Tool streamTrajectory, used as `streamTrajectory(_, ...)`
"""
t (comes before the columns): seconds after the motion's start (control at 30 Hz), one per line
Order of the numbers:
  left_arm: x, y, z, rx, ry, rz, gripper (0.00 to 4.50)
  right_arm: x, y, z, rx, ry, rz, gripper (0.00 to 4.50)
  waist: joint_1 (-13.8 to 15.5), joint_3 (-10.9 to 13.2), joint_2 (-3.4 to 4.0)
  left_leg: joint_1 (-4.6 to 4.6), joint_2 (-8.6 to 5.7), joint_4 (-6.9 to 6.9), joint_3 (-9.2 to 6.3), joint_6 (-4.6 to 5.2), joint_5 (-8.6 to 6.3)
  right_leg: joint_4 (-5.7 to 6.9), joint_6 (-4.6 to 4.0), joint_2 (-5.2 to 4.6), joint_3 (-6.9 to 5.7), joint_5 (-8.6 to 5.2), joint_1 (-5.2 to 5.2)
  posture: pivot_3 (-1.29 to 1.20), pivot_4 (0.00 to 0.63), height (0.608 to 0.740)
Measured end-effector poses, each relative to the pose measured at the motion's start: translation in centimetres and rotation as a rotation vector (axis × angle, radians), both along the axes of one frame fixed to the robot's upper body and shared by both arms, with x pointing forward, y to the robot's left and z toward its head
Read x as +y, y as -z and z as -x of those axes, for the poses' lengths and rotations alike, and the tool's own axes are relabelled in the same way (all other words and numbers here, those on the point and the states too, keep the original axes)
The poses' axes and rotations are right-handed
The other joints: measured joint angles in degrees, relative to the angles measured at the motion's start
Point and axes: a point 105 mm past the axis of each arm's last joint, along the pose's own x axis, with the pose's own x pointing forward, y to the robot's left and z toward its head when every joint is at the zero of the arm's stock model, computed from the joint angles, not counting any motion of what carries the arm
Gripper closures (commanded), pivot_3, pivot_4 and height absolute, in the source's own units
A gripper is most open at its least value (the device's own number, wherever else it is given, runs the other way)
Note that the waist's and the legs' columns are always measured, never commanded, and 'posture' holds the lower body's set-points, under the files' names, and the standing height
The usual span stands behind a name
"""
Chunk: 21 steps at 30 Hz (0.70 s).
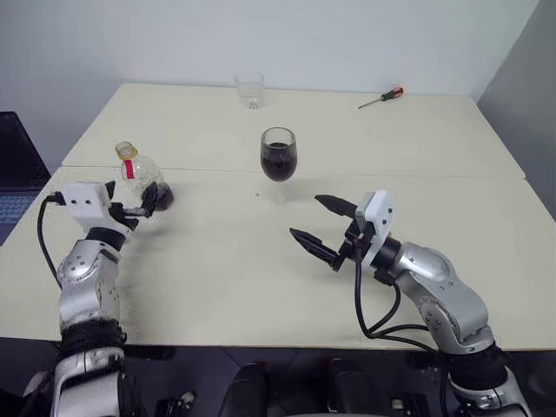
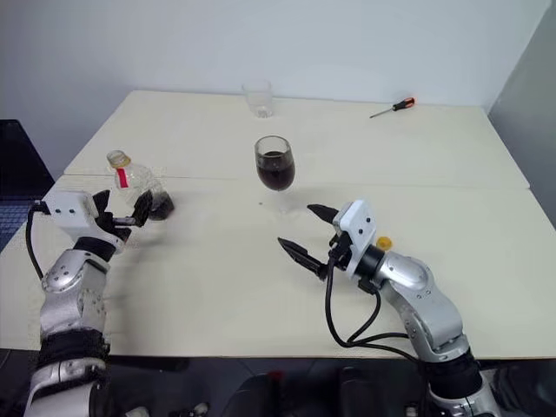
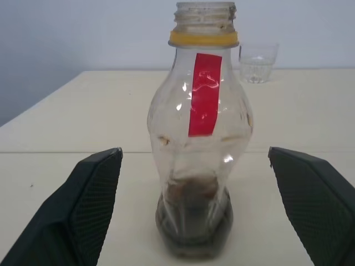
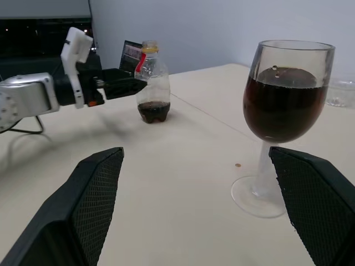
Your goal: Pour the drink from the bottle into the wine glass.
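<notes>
The bottle (image 1: 139,178) stands upright on the left of the table (image 1: 217,287), with no cap on, a yellow ring and a red strip at its neck, and a little dark drink (image 3: 194,227) in its base. My left gripper (image 1: 142,207) is open just in front of it; its black fingers (image 3: 91,199) stand wide on either side without touching it. The wine glass (image 1: 278,156) stands at the table's middle, its bowl about half full of dark drink (image 4: 283,108). My right gripper (image 1: 305,216) is open and empty, a little in front of the glass and to its right.
A short clear tumbler (image 1: 249,89) stands at the far edge, and a red-handled screwdriver (image 1: 380,97) lies at the far right. A laptop (image 1: 13,174) sits off the table's left side. A small yellow thing (image 2: 383,242) lies behind my right gripper.
</notes>
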Motion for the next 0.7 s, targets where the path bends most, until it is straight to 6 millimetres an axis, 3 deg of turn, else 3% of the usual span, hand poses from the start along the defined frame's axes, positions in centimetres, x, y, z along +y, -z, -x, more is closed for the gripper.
streamTrajectory(0.13, -2.4, 2.4, 3.4, 0.087, 0.02, 0.083, 0.02, -1.9, 1.3, 0.3, 0.051, 0.074, 0.013, 0.0, 0.1, 0.0, -0.02, -0.01, 0.03, 0.01, -0.08, 0.01, -0.02, -0.03, 0.0, 0.0, 0.07, 0.0, 0.03, 0.0, 0.15, 0.74)
streamTrajectory(0.27, -5.4, 3.2, 5.6, 0.136, 0.059, 0.138, 0.02, -4.0, 2.3, 0.6, 0.081, 0.178, 0.027, 0.0, 0.3, 0.0, -0.02, 0.07, 0.03, 0.02, -0.11, 0.02, -0.02, -0.02, 0.0, 0.03, 0.04, 0.0, 0.16, 0.0, 0.15, 0.74)
streamTrajectory(0.53, -10.4, 5.1, 7.7, 0.234, 0.096, 0.235, 0.02, -8.6, 5.4, 0.5, 0.156, 0.535, 0.063, 0.0, 0.3, -0.1, 0.08, 0.29, 0.02, -0.03, -0.02, 0.02, -0.03, -0.14, 0.01, 0.1, 0.0, -0.02, 0.52, 0.0, 0.15, 0.74)
streamTrajectory(0.7, -11.2, 6.2, 8.4, 0.284, 0.066, 0.219, 0.02, -10.9, 7.5, 1.1, 0.266, 0.747, 0.002, 0.0, 0.2, -0.2, 0.18, 0.37, 0.02, -0.06, 0.05, 0.03, -0.04, -0.17, 0.01, 0.13, 0.04, -0.04, 0.58, 0.0, 0.15, 0.74)
